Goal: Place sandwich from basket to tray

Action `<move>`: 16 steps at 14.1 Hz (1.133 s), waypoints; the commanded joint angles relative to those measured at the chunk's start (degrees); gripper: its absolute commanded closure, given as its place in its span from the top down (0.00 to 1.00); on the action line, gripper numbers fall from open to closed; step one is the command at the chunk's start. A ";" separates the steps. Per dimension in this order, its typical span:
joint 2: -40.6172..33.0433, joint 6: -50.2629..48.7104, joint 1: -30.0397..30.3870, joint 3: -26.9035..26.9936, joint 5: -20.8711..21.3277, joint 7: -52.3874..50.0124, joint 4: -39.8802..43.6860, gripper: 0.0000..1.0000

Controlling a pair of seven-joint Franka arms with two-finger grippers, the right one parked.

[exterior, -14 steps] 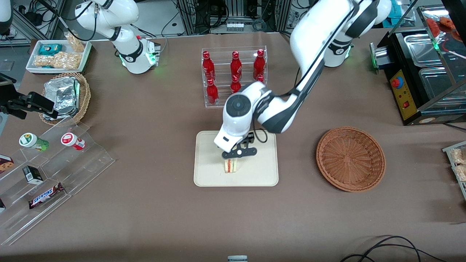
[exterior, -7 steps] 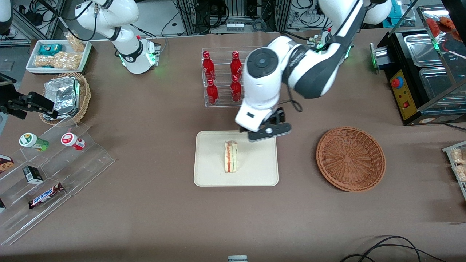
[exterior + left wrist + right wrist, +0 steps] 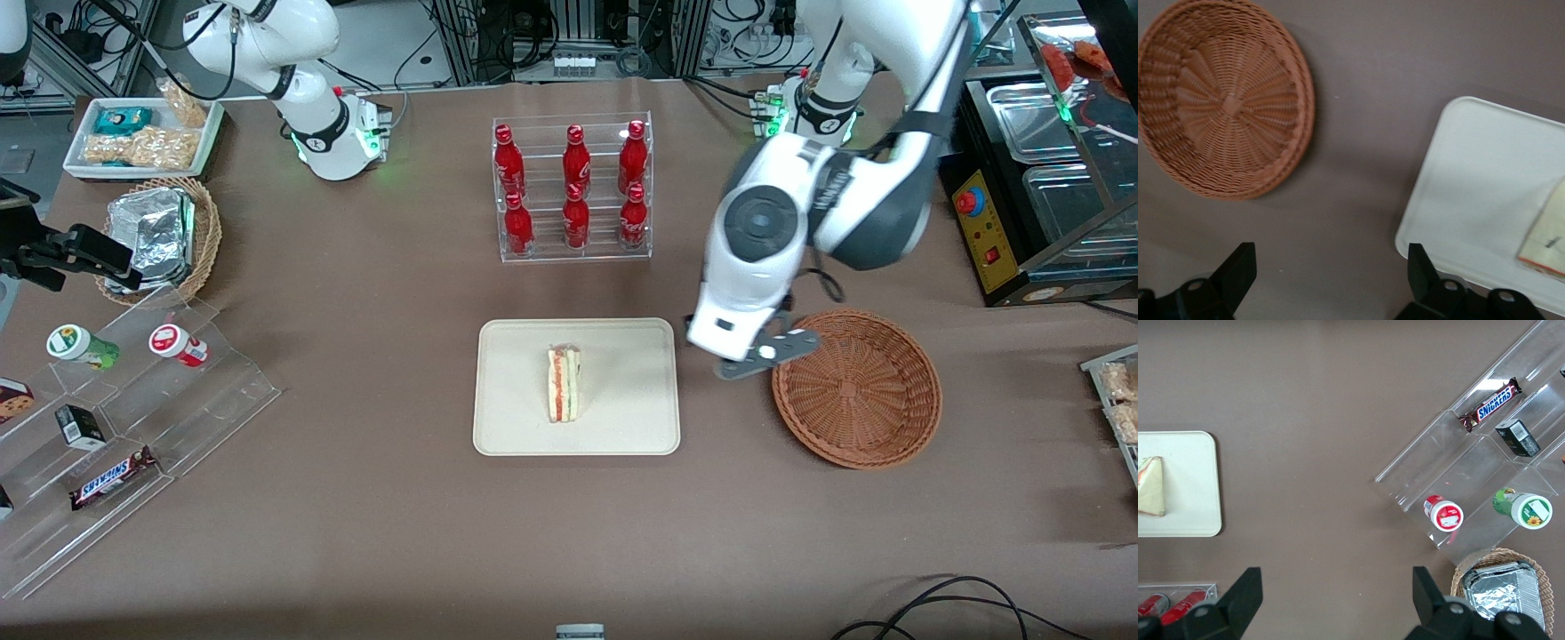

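Note:
The sandwich (image 3: 564, 384), a pale wedge with red and green filling at its cut edge, lies on the cream tray (image 3: 622, 427) in the middle of the table. It also shows in the left wrist view (image 3: 1546, 233) on the tray (image 3: 1478, 173), and in the right wrist view (image 3: 1151, 487). The reddish-brown basket (image 3: 856, 387) holds nothing; it shows in the left wrist view too (image 3: 1225, 100). My left gripper (image 3: 766, 354) is open and holds nothing. It hangs above the bare table between the tray and the basket, at the basket's rim.
A clear rack of red bottles (image 3: 573, 187) stands farther from the front camera than the tray. Toward the parked arm's end are a tan basket of foil packets (image 3: 160, 236), a white snack tray (image 3: 142, 133) and a clear stepped shelf (image 3: 124, 418). A black appliance (image 3: 1022, 178) stands at the working arm's end.
My left gripper let go of the sandwich on the tray, rose, and swung away from the tray toward the basket. The sandwich stays where it was set.

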 commanded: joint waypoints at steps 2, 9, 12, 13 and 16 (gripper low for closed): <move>-7.46 0.14 4.90 -0.56 0.37 3.30 -7.51 1.00; -15.11 -6.00 12.72 -0.56 -1.82 18.76 -11.30 1.00; -17.49 -9.51 17.91 -0.56 -5.86 30.09 -10.08 1.00; -18.01 -10.66 20.09 -0.73 -6.05 33.69 -9.28 1.00; -19.25 -10.94 22.31 -0.56 -6.14 42.76 -7.79 1.00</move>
